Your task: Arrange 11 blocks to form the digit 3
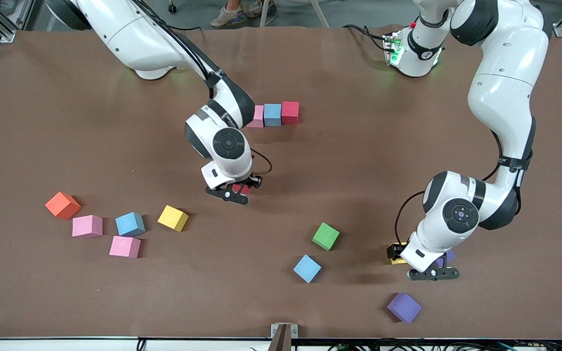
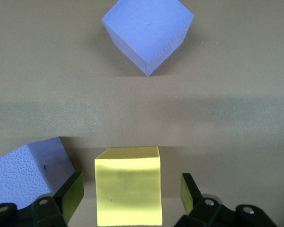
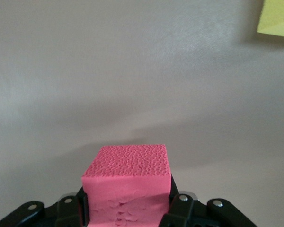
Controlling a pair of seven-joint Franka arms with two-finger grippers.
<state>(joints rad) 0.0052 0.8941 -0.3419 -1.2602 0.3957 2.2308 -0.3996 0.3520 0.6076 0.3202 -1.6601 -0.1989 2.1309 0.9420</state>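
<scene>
My right gripper (image 1: 238, 189) is shut on a red block (image 3: 128, 189), low over the middle of the table. A row of three touching blocks, pink (image 1: 257, 116), light blue (image 1: 272, 114) and red (image 1: 290, 112), lies close to the robots' bases. My left gripper (image 2: 131, 189) is open and straddles a yellow block (image 2: 128, 187), with a gap at each finger (image 2: 71, 196). In the front view this gripper (image 1: 410, 263) hides most of that yellow block (image 1: 397, 260). One purple block (image 2: 23, 172) lies right beside it. Another purple block (image 1: 404, 307) sits nearer the camera.
Loose blocks lie toward the right arm's end: an orange one (image 1: 62, 204), two pink (image 1: 87, 226) (image 1: 125, 246), a light blue (image 1: 130, 224) and a yellow (image 1: 173, 218). A green block (image 1: 326, 236) and a light blue block (image 1: 307, 268) sit between the two grippers.
</scene>
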